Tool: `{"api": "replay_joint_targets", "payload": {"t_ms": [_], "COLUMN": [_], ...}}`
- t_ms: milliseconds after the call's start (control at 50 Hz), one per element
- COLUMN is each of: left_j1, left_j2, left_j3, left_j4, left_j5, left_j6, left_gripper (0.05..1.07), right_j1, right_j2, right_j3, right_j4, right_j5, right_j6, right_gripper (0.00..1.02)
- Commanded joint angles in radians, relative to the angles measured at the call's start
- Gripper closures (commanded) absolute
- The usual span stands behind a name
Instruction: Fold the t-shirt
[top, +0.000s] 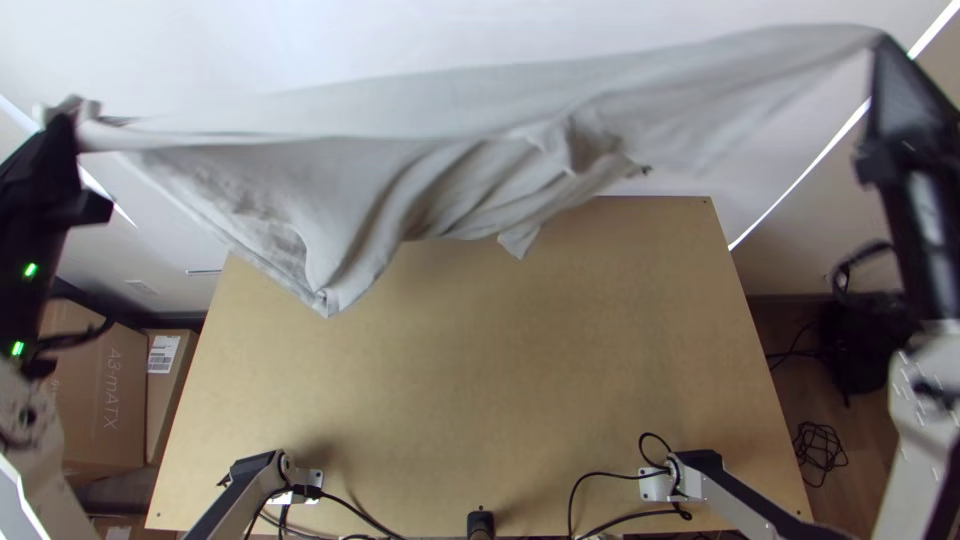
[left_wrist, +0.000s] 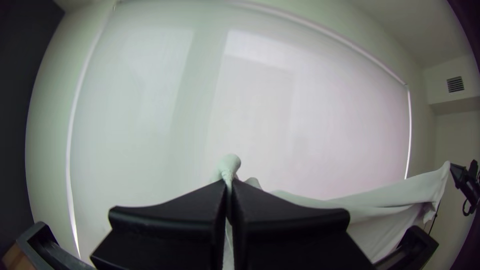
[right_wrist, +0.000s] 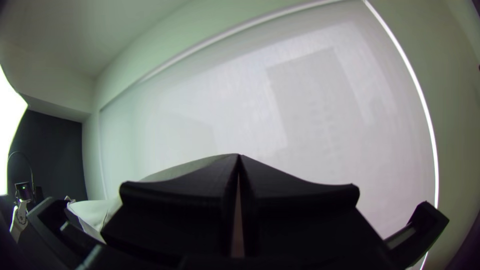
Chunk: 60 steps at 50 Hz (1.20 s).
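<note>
T-shirt (top: 400, 105): pale, unfolded, strung in the air above the table's (top: 480, 370) far edge, its lower part drooping in creases. Left gripper (left_wrist: 229, 184): clenched on one end of the cloth, bunched there. Right gripper (right_wrist: 239, 157): clenched on the opposite end. Likely faults: a corner slipping loose, from too hard a pull; the hanging part landing crumpled or doubled under, from its twisted folds. Count: T-shirt, one; grippers, two; table, one.
</note>
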Motion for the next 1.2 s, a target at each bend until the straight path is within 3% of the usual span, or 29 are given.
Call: {"api": "replay_joint_targets", "payload": {"t_ms": [0, 200, 400, 600, 760, 980, 1180], "left_j1": [0.031, 0.011, -0.033, -0.094, -0.119, -0.174, -0.243], "left_j2": [-0.137, -0.347, -0.419, -0.477, -0.542, -0.473, -0.149], "left_j3": [-0.002, -0.056, -0.132, -0.402, -0.725, -1.09, -1.18], "left_j4": [0.003, -0.038, -0.15, -0.233, -0.228, -0.066, 0.167], "left_j5": [-0.054, -0.054, -0.052, -0.04, 0.0, 0.037, 0.037], "left_j6": [0.011, 0.009, -0.04, -0.109, -0.111, -0.066, -0.037], "left_gripper": [1.05, 1.05, 1.05, 1.05, 1.05, 1.05, 1.05], "right_j1": [0.025, 0.045, 0.045, 0.084, 0.108, 0.104, 0.077], "right_j2": [-0.184, -0.36, -0.387, -0.422, -0.46, -0.414, -0.163], "right_j3": [-0.023, -0.031, -0.037, -0.313, -0.666, -1.106, -1.166], "right_j4": [-0.009, -0.147, -0.27, -0.319, -0.271, -0.029, 0.141], "right_j5": [0.05, 0.048, 0.04, 0.04, 0.042, 0.042, 0.042], "right_j6": [0.001, 0.033, 0.045, 0.08, 0.099, 0.143, 0.162], "right_gripper": [1.0, 1.0, 1.0, 1.0, 1.0, 1.0, 1.0]}}
